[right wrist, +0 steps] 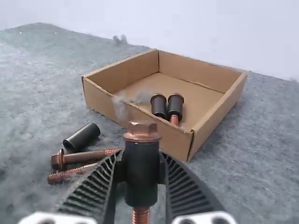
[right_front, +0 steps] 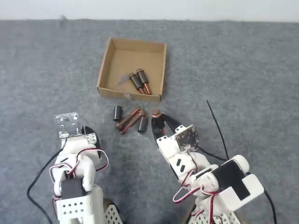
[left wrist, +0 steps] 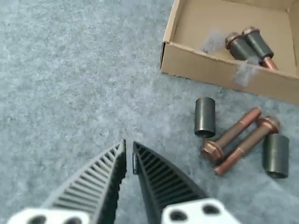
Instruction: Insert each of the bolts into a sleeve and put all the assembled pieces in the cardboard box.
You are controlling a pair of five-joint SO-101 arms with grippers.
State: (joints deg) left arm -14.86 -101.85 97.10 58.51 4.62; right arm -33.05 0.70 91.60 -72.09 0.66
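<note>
High view: the cardboard box (right_front: 122,58) sits toward the far side with two assembled pieces (right_front: 140,82) inside. Just near of it, two loose bolts (right_front: 130,119) lie between two bare sleeves (right_front: 117,113).

Left wrist view: the left claw (left wrist: 129,148) is pressed nearly together (holding nothing), left of the loose parts.

Right wrist view: the right claw (right wrist: 140,158) pinches an upright sleeved bolt (right wrist: 140,170).

Tan cardboard box (right_front: 126,93), mottled grey carpet (right_front: 243,70). Each bolt (right_front: 131,119) is copper, each sleeve (right_front: 117,113) dark charcoal. The left gripper (left wrist: 129,144) and right gripper (right wrist: 139,161) have black, ribbed fingers (left wrist: 93,182) on white bodies, with red, black and white wires (right_front: 92,150).
</note>
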